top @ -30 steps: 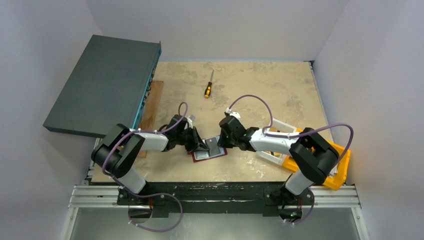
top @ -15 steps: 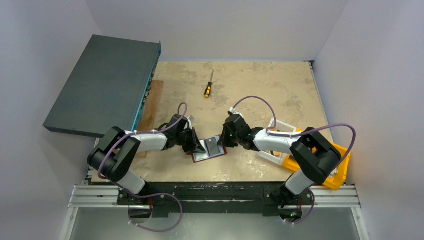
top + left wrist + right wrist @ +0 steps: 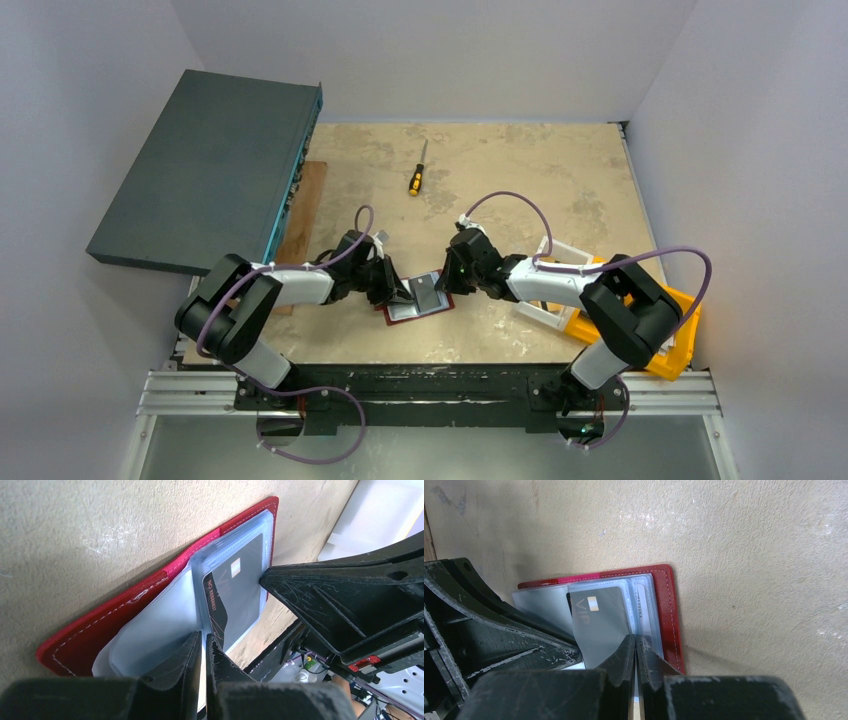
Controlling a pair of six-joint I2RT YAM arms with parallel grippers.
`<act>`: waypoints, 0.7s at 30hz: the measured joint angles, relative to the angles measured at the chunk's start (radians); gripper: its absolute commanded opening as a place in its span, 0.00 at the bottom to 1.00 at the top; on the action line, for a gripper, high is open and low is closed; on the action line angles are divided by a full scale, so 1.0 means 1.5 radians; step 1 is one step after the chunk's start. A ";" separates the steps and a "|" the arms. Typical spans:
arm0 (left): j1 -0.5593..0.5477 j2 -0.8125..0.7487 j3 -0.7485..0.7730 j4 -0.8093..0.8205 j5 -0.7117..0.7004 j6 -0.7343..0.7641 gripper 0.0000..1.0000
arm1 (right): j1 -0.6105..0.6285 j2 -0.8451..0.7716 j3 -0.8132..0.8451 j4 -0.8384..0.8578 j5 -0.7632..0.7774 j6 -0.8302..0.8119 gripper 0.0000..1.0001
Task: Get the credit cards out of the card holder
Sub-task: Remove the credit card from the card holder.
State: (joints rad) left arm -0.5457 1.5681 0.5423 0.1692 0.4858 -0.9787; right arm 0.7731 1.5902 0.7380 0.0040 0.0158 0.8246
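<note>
Item: card holder (image 3: 100, 630), dark red, lying open on the worktop (image 3: 500, 180) near its front edge, between the two arms. One clear sleeve (image 3: 150, 630) lies flat on the cover and another leaf stands raised. Contents: grey card (image 3: 599, 625), seated in the raised leaf, with the printed edge of a second card (image 3: 640, 611) showing behind it in a further pocket. No card is out of the holder. Left fingers (image 3: 180, 665): almost together with a thin slit between them, set at the near edge of the raised leaf. Whether the leaf is pinched in that slit cannot be told. Right fingers (image 3: 651, 662): fully closed, tips meeting at the opposite edge of the same leaf, by the grey card's corner. Whether plastic or card is caught between them cannot be told. Change over the last second: the right wrist has drawn slightly up and to the right in the top view, and the left arm's shoulder has settled a little lower. The holder, raised leaf and grey card sit where they were. Assessment: only the arms have adjusted, the card has not started to slide free, and extraction is judged still at the gripping stage.
</note>
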 measured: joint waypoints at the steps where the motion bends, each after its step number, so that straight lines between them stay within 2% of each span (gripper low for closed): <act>1: 0.000 0.000 -0.002 0.003 0.000 -0.005 0.08 | 0.000 0.000 0.000 0.000 0.000 0.000 0.00; 11: 0.003 0.013 -0.012 0.049 0.006 -0.029 0.08 | 0.000 0.000 0.000 0.001 0.009 -0.004 0.00; 21: 0.011 0.020 -0.023 0.081 0.015 -0.041 0.17 | -0.001 0.000 0.000 0.003 0.016 -0.004 0.00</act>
State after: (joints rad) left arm -0.5297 1.5974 0.5079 0.2913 0.5083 -1.0397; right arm 0.7719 1.5906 0.7380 0.0078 0.0395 0.8181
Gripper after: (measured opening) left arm 0.160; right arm 0.004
